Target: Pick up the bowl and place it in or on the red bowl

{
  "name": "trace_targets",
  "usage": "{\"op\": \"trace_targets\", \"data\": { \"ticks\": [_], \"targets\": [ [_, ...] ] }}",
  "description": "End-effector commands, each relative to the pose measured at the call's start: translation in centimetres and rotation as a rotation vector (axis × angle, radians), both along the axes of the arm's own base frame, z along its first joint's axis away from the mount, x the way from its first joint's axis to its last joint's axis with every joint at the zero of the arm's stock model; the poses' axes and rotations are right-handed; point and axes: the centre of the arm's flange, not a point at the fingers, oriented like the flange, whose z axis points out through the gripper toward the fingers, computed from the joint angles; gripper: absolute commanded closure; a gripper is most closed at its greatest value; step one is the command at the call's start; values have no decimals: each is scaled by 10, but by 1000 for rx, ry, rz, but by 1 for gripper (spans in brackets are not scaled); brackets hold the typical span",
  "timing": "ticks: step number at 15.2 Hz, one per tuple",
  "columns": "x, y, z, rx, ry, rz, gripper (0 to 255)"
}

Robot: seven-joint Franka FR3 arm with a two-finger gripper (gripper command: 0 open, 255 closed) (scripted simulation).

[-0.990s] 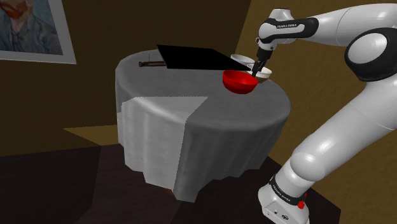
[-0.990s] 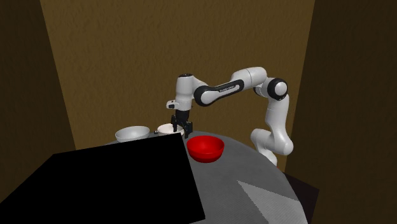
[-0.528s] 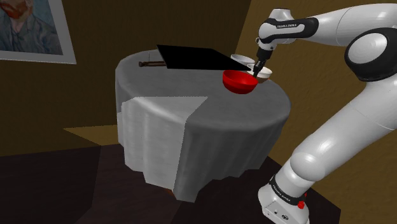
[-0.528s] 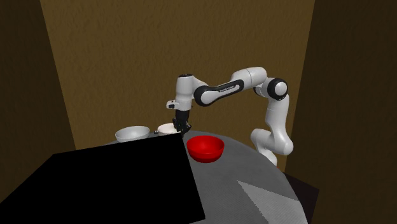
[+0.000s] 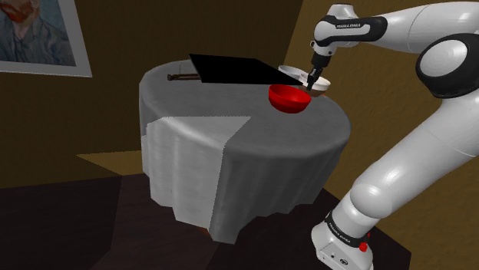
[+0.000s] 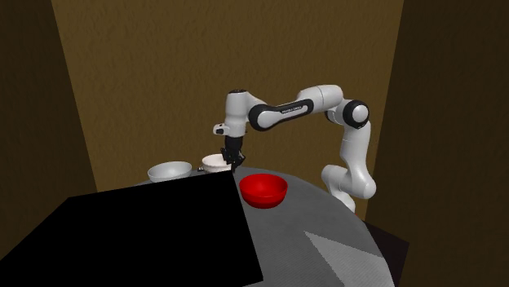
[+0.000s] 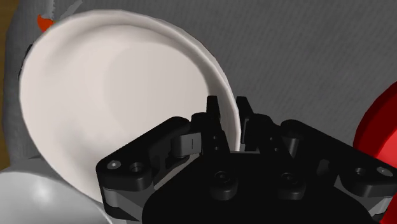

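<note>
Black gripper (image 7: 228,113) jaws pinch the rim of a white bowl (image 7: 114,95), one finger inside the wall and the other outside it, the thin edge caught between them. From the side, the gripper (image 6: 232,158) hangs straight down with the white bowl (image 6: 213,161) at its tips, low over the far part of the table; whether its base touches the cloth I cannot tell. Over the shoulder camera the gripper (image 5: 311,78) and its white bowl (image 5: 322,83) sit just behind the red bowl (image 5: 289,97), close but apart. The red bowl (image 6: 263,189) stands upright on the grey tablecloth (image 6: 326,236), and its curved side shows beside the gripper (image 7: 382,133). A second, grey-white bowl (image 6: 170,171) rests near the held one, on the side away from the red bowl. A flat black slab (image 5: 230,70) lies across the back of the round table (image 5: 230,138), whose cloth hangs in folds. The white arm (image 5: 399,31) arches over from its stand, and a framed painting (image 5: 38,31) hangs on the brown wall.
</note>
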Motion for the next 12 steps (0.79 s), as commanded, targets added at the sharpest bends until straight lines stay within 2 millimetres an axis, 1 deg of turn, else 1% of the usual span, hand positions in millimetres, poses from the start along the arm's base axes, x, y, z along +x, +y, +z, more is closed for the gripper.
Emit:
{"op": "trace_targets", "data": {
  "ticks": [1,12],
  "targets": [
    [0,0,11,0,0,0,255],
    [0,0,69,0,0,0,255]
  ]
}}
